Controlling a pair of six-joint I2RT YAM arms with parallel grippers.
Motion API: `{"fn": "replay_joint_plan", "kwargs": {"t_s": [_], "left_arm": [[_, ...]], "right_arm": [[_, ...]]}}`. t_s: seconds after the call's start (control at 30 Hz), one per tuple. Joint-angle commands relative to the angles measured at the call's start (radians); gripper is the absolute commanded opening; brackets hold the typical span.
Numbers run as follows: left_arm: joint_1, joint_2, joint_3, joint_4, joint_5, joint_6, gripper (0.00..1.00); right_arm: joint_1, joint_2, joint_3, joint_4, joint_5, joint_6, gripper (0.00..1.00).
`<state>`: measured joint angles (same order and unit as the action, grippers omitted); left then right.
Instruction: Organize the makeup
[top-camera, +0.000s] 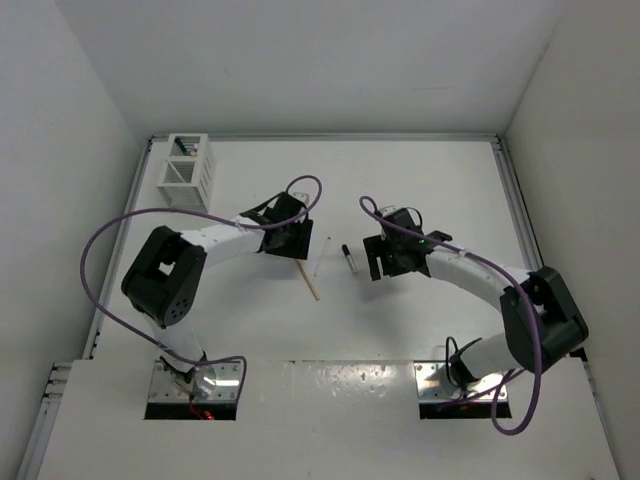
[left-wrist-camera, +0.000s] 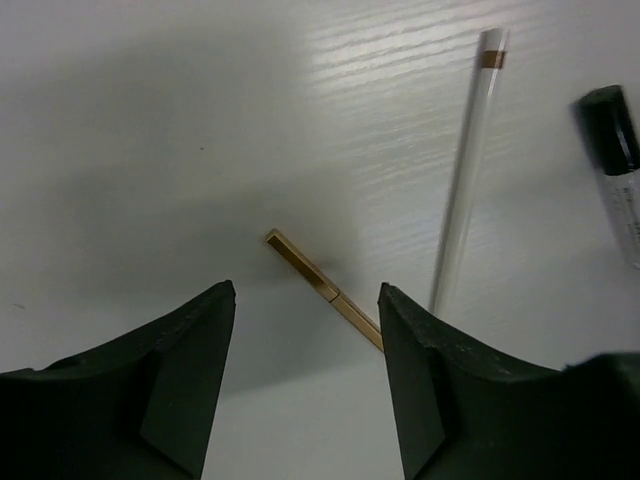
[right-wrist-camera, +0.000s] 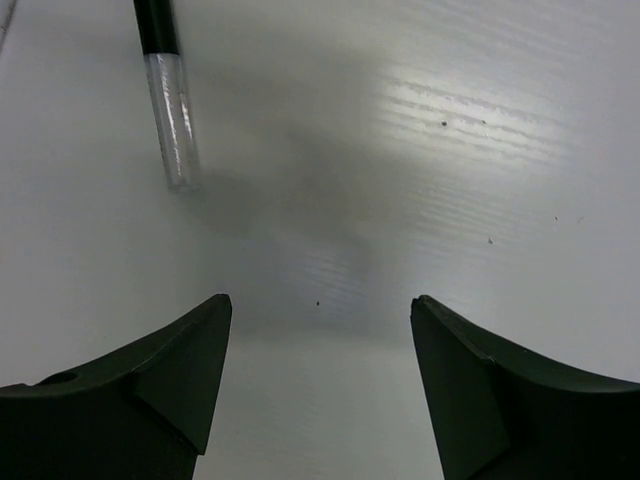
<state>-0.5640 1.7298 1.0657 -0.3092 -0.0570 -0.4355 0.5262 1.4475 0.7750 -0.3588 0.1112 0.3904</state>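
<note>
Judging by how things lie, the sorting is far from done: three pieces of makeup are loose on the table (top-camera: 430, 180) between the two arms, well apart from the white slatted box (top-camera: 186, 170) at the far left corner. Something dark shows in the box's far compartment, too small to name, so I cannot tell whether any piece has been put away. The tan wooden stick (left-wrist-camera: 322, 286) lies at a slant just ahead of the left gripper (left-wrist-camera: 305, 290), one end running in under the right-hand finger; the jaws stand wide apart and have hold of nothing. Beside it lies the white stick (left-wrist-camera: 465, 170), and beyond that the black-capped clear tube (left-wrist-camera: 615, 165). The right gripper (right-wrist-camera: 320, 300) hangs low over bare table, also spread wide and empty – the tube sits ahead of it and off to its left, not between the fingers. What seems left is nearly everything: each of these three has to be picked up and carried to the box – the tan stick looks the likeliest first pick for the left arm
</note>
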Motion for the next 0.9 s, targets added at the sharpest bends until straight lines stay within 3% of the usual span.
{"fn": "replay_joint_plan", "kwargs": {"t_s": [0.0,0.2,0.3,0.33,0.5,0.7,0.87], "left_arm": [[-0.022,0.071,0.051,-0.114,-0.050,-0.088,0.64],[-0.040,0.158,0.093,-0.128,-0.070,-0.121,0.56],[-0.050,0.191,0.102,-0.128,-0.070,-0.131,0.41],[-0.050,0.203,0.102,-0.128,-0.079,-0.131,0.29],[-0.027,0.221,0.102,-0.148,-0.090,-0.131,0.01],[0.030,0.232,0.184,-0.209,-0.099,-0.086,0.00],[0.098,0.104,0.313,-0.243,-0.090,0.039,0.00]], "right_arm": [[0.006,-0.065,-0.040,0.029,0.039,0.030,0.73],[0.006,-0.119,-0.082,0.024,0.058,0.022,0.73],[0.008,-0.131,-0.091,0.011,0.068,0.019,0.73],[0.006,-0.144,-0.094,0.012,0.071,0.022,0.73],[0.006,-0.168,-0.115,0.027,0.102,0.007,0.73],[0.006,-0.142,-0.082,0.032,0.093,-0.013,0.73],[0.006,-0.101,-0.030,0.064,0.036,-0.039,0.73]]}}
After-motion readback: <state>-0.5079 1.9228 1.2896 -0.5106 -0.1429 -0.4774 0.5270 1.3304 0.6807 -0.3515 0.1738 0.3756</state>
